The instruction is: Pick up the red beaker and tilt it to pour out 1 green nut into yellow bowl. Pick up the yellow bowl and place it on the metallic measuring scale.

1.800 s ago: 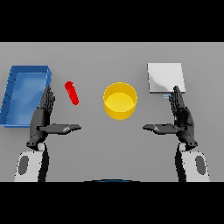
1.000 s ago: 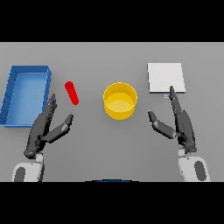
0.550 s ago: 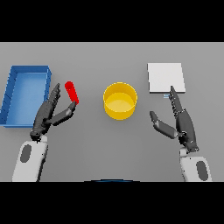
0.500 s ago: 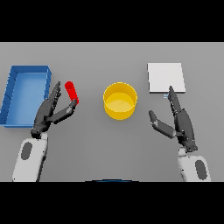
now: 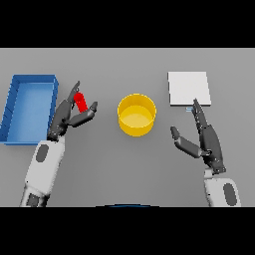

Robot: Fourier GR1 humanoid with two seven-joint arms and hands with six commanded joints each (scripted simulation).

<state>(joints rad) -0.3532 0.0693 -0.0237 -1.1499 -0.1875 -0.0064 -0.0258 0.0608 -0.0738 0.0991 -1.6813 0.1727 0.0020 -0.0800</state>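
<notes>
Head view: the grey desk [image 5: 124, 169] reaches every edge of the scene, with open surface along its far strip, in the middle foreground and between the 2 arms. A blue tray [image 5: 29, 107] lies at the far left, its left side cut off by the scene's edge. Just right of it, the left hand [image 5: 67, 117] has its fingers [image 5: 69, 97] reaching up beside the red beaker [image 5: 80, 102], thumb on the other side; the fingers are still open round the beaker's lower part, though whether they truly touch it is hard to tell. The beaker stands upright, only seeming to lean left. Its contents are hidden; any green nut is too small to make out. The yellow bowl [image 5: 136, 115] stands near the desk's centre, well apart from both hands, open room all round it. The metallic measuring scale [image 5: 189, 88] lies far right, flat and pale; a tiny marking at its near edge cannot be read. The right hand [image 5: 206, 139] hovers just below the scale, fingers straight and close together, thumb out, holding nothing.
</notes>
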